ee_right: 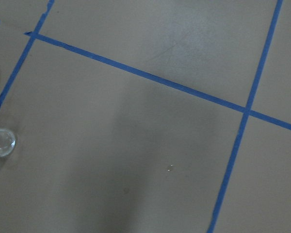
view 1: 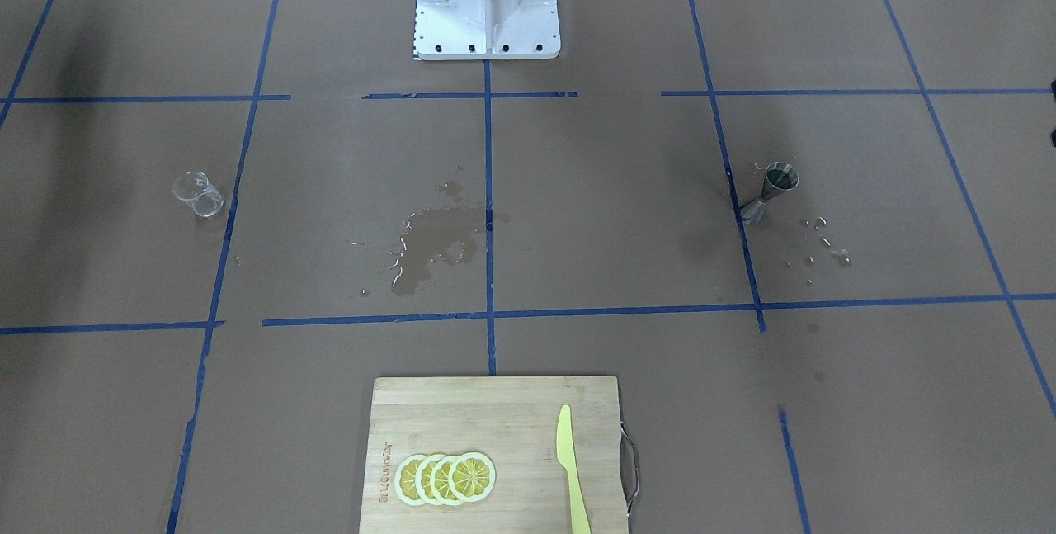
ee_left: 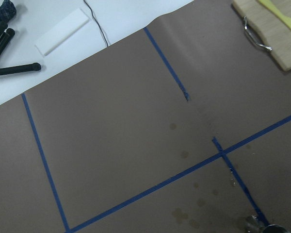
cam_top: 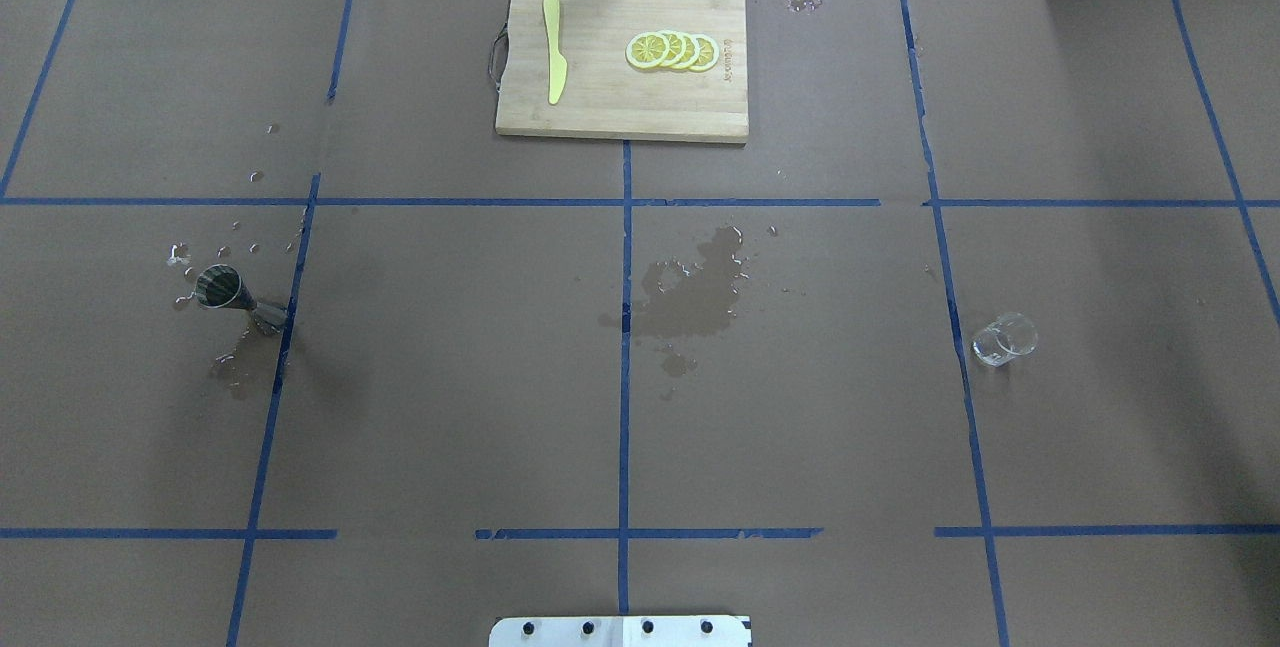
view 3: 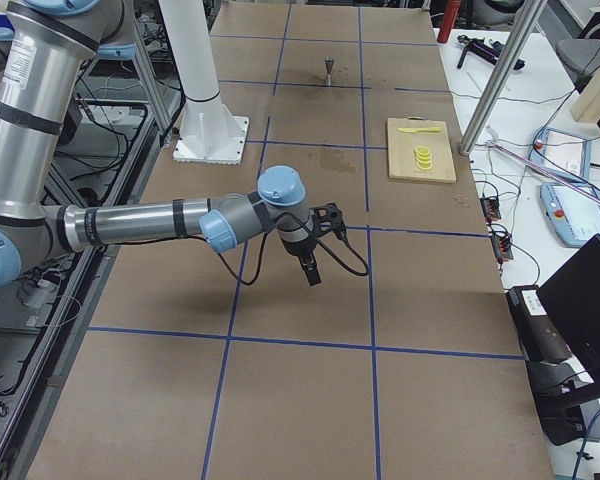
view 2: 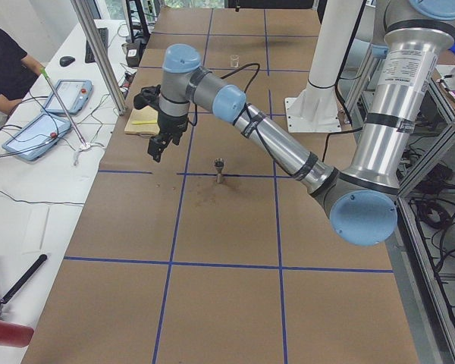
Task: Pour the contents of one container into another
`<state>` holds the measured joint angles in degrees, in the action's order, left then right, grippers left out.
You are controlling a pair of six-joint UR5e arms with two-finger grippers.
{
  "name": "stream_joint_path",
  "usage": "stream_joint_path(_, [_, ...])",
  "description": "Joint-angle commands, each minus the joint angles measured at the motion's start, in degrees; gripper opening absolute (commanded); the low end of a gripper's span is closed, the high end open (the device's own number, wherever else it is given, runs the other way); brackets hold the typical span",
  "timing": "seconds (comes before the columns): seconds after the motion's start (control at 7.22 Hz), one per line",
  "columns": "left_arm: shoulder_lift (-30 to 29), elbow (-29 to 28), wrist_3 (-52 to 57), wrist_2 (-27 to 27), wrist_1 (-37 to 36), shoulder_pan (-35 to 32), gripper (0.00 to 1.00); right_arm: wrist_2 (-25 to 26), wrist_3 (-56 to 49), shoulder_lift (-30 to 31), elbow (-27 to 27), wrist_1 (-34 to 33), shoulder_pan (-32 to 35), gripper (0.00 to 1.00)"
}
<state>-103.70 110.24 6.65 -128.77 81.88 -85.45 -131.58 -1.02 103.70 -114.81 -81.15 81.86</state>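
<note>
A steel jigger (cam_top: 228, 292) stands upright on the brown paper at the robot's left, with water drops around it. A small clear glass (cam_top: 1003, 338) stands upright at the robot's right; it also shows at the left edge of the right wrist view as the glass (ee_right: 1, 141). The left gripper (view 2: 158, 148) hangs in the air above the table beyond the jigger (view 2: 219, 168), apart from it. The right gripper (view 3: 313, 275) hovers above bare paper. Both show only in the side views; the left one is open, but I cannot tell whether the right one is open or shut.
A wet puddle (cam_top: 695, 292) darkens the paper at the table's middle. A wooden cutting board (cam_top: 600, 112) at the far edge carries lemon slices (cam_top: 672, 50) and a yellow knife (cam_top: 553, 62). The robot base (view 1: 487, 6) stands at the near edge.
</note>
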Motion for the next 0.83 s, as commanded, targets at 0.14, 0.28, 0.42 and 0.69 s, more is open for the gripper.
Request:
stream_joint_path(0.14, [-0.80, -18.16, 9.79, -8.14, 3.09, -10.67, 1.00, -3.83, -21.02, -16.41, 11.23, -27.48, 12.16, 1.00])
stream_joint_path(0.28, [-0.63, -23.53, 9.88, -9.12, 6.76, -12.87, 1.00, -6.73, -20.34, -14.24, 13.54, -26.96, 12.79, 1.00])
stream_joint_path(0.42, [2.07, -24.19, 9.79, -8.78, 10.63, -13.68, 1.00, -6.59, -20.25, -13.53, 16.00, -24.95, 12.88, 1.00])
stream_joint_path(0.69, [5.51, -24.28, 9.27, -3.12, 11.90, -13.51, 1.00, -6.41, -15.00, -13.25, 19.53, -18.56, 12.45, 1.00])
